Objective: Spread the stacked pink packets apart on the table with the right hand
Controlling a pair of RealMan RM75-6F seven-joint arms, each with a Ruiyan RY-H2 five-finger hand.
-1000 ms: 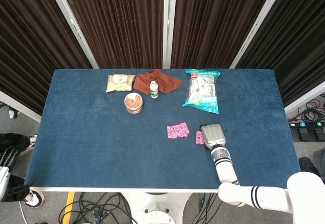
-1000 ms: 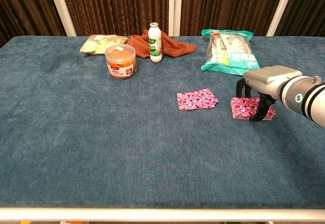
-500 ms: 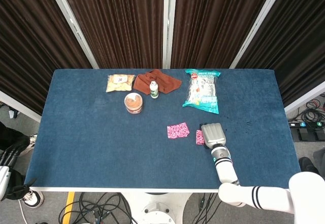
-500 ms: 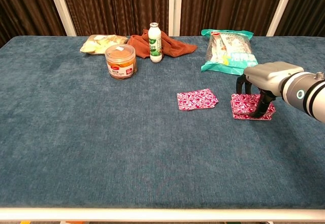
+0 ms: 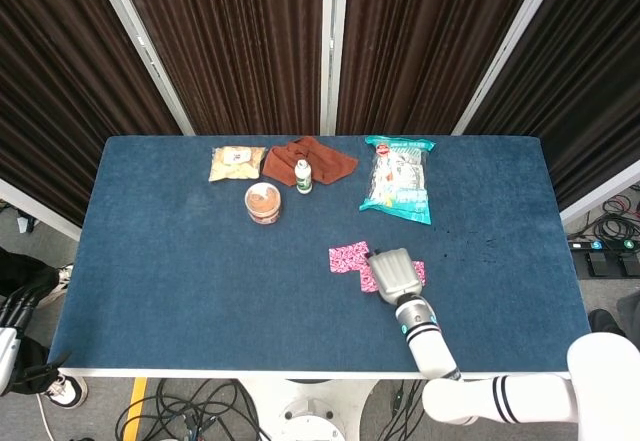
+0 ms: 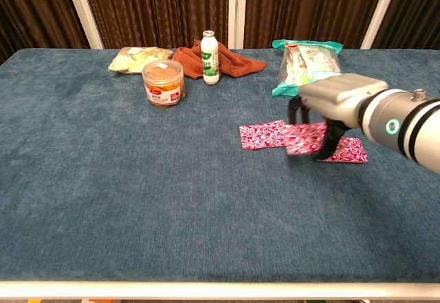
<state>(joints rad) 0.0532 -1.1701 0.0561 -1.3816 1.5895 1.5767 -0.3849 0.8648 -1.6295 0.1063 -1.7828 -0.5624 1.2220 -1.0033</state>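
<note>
Three pink packets show on the blue table (image 6: 137,193). One pink packet (image 6: 262,134) (image 5: 348,256) lies flat left of centre-right. My right hand (image 6: 328,107) (image 5: 397,273) grips a second pink packet (image 6: 304,138) between its fingers, tilted just above the cloth; in the head view this packet (image 5: 368,280) peeks out at the hand's left. A third pink packet (image 6: 349,150) (image 5: 418,272) lies flat to the right of the hand. My left hand (image 5: 14,308) is held level, above table height, beyond the table's left edge, its dark fingers barely visible.
At the back stand a round orange-lidded tub (image 6: 163,83), a small white bottle (image 6: 210,58) on a brown cloth (image 6: 234,61), a yellowish snack pack (image 6: 134,58) and a teal snack bag (image 6: 308,69). The blue table's front half is bare cloth.
My right hand has moved left with the top pink packet, off the stack. The packet beneath stays on the table, now uncovered to the hand's right.
</note>
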